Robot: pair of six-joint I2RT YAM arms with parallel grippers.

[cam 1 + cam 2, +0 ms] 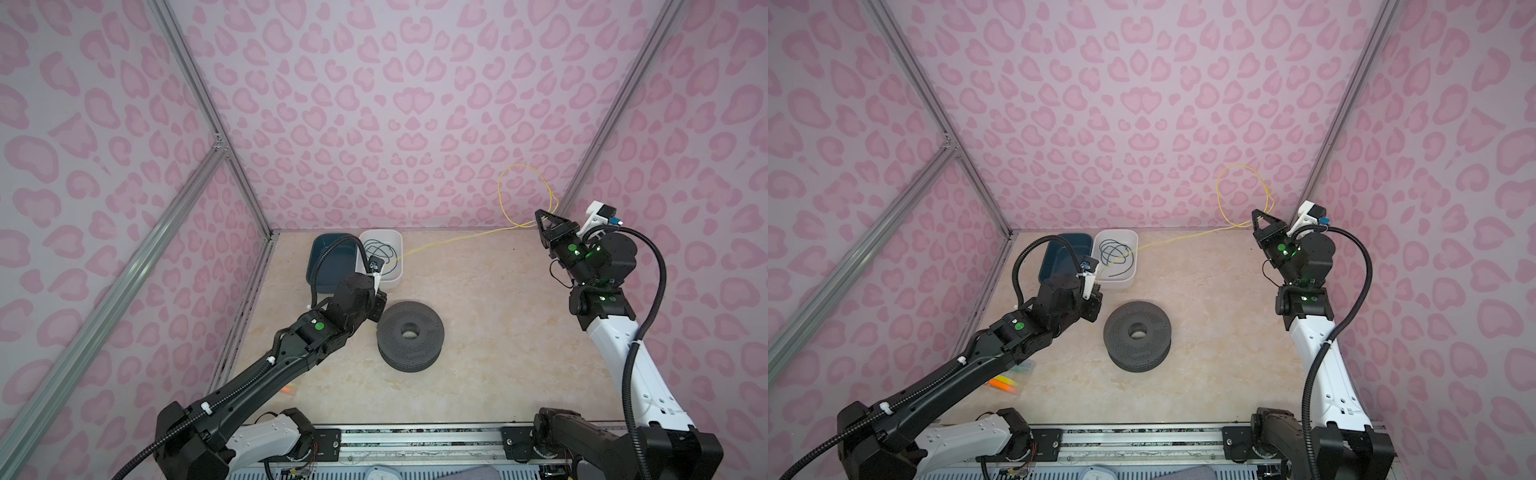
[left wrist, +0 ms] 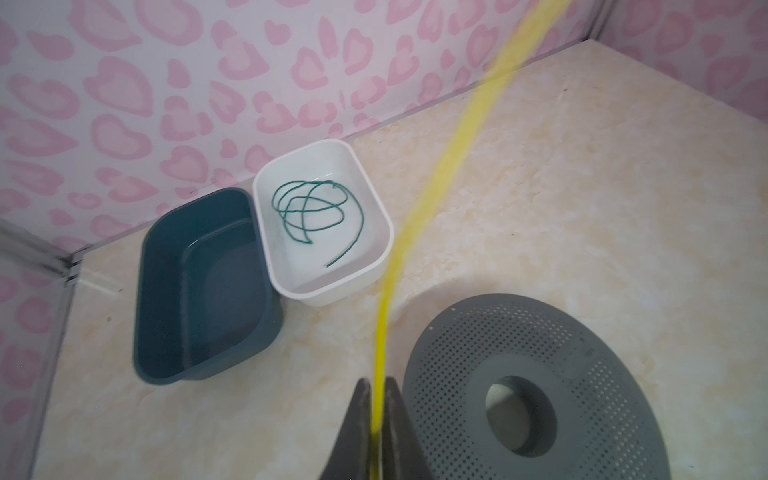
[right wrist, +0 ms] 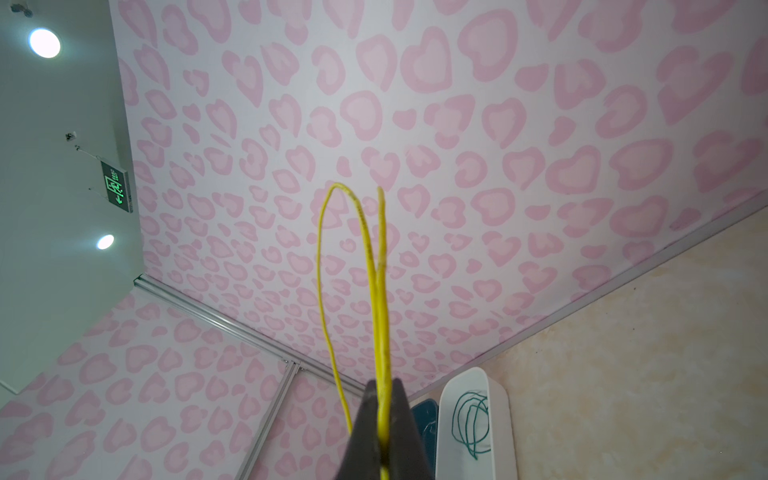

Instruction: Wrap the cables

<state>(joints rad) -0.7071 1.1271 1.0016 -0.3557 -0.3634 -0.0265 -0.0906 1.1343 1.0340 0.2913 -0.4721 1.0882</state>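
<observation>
Beige marble tabletop (image 1: 498,332), pink heart-print walls (image 1: 374,83). The left gripper (image 2: 377,380) pinches the yellow cable (image 1: 457,239), jaws almost touching. The right gripper (image 3: 381,382) clamps the same cable, a loop rising beyond it. The green cable (image 2: 316,212) lies coiled in the white bin (image 2: 386,232) ahead of the left gripper.

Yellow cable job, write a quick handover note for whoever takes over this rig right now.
Left gripper: shut on the thin yellow cable, beside the grey perforated plastic spool.
Right gripper: shut on the same cable, raised near the back right corner, with a loose loop above it.
Dark green cable: loosely coiled in the white plastic tray; the dark teal plastic tub is empty.
Done, it seems: green cable.
Left: yellow cable, strung between the grippers, not yet coiled.
</observation>
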